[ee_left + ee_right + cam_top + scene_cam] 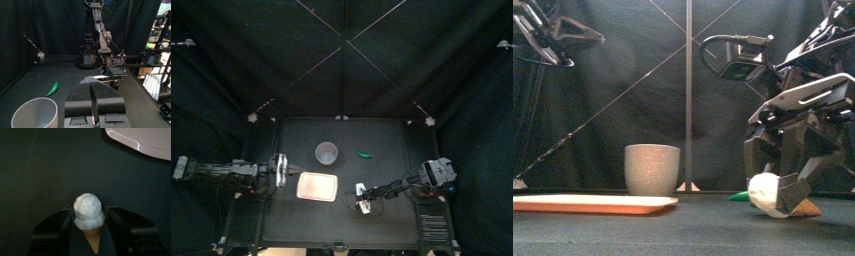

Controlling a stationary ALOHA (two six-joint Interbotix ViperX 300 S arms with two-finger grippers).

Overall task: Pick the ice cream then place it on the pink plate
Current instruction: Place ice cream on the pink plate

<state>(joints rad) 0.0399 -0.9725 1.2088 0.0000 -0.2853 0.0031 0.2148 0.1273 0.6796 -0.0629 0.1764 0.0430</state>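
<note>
From above, the pink tray [315,186] lies on the black table [392,140], a little left of the middle. The grey cup [327,152] stands just behind it, farther back. A small green toy [364,156] lies to the right of the cup. The left claw [283,173] sits near the left edge of the tray. The right claw [366,198] is low, just right of the tray. What it holds is too small to make out here.

From the front, the right claw [784,195] pinches the ice cream [767,188] low over the table, on the right. The white scoop points left and the brown cone points right and down. The tray [593,203] lies flat on the left. The ice cream is not on it.

The left arm's camera shows the left claw [93,85] pressed together with nothing in it, the cup [33,112] beside it and the green toy [52,89] farther off.

The right arm's camera shows the right claw [89,210] squeezing the ice cream [88,217] from both sides. A corner of the tray [143,140] is well apart from it.
</note>
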